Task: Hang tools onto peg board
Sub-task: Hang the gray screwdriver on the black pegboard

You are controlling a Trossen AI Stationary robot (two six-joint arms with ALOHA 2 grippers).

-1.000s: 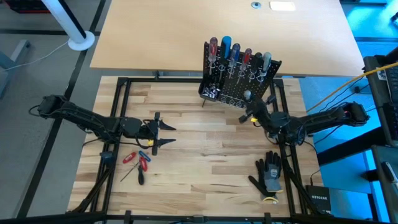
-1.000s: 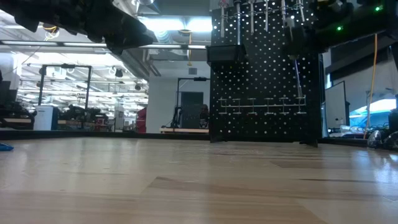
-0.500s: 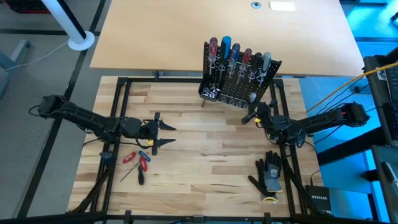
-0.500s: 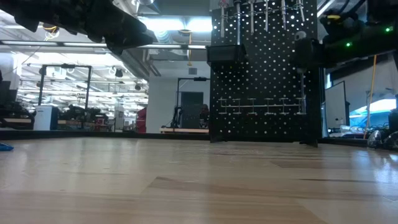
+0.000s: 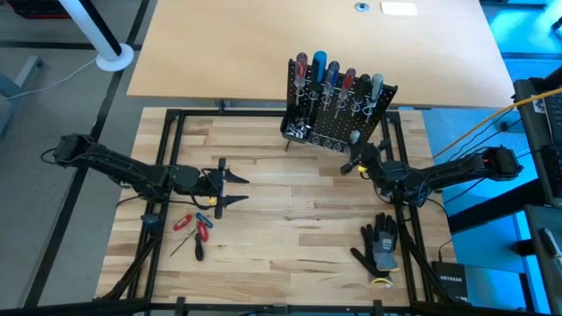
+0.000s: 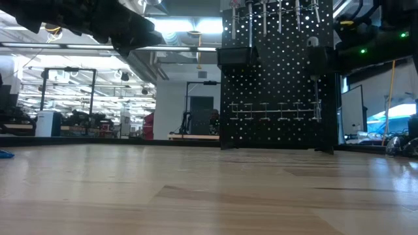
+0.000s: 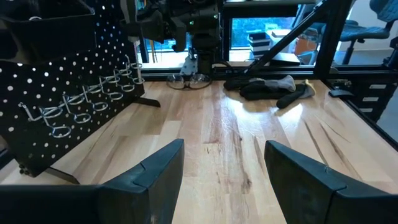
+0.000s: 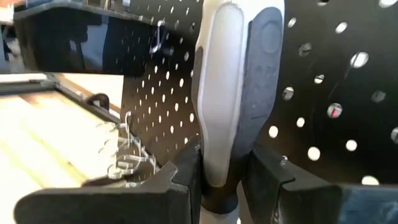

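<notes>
At the right end of the peg board (image 5: 338, 118), near its front face, the right gripper (image 5: 358, 161) is clamped on a screwdriver with a pale grey and dark grey handle (image 8: 235, 93); in the right wrist view the handle stands upright between the two dark fingers (image 8: 180, 180), close to the perforated black panel (image 8: 323, 81) and its silver wire rings (image 8: 124, 158). In the low view the same tool (image 6: 315, 78) hangs upright in front of the board (image 6: 274, 85), its shaft pointing down towards the lower row of rings; whether the shaft has entered a ring I cannot tell. The board stands at the far edge of the wooden tabletop (image 5: 290, 219), tilted back on thin legs, with a row of red, blue and grey-handled screwdrivers (image 5: 338, 77) already seated along its top. The left gripper (image 5: 230, 189) waits over the left-middle of the table with its fingers spread wide and nothing between them; the left wrist view shows bare wood between its two fingers (image 7: 155, 174). Just in front of it lie the remaining loose tools (image 5: 195, 230), red, blue and black handles in a small cluster near the table's left front. A black-and-grey work glove (image 5: 379, 243) lies at the right front, well apart from the board.
</notes>
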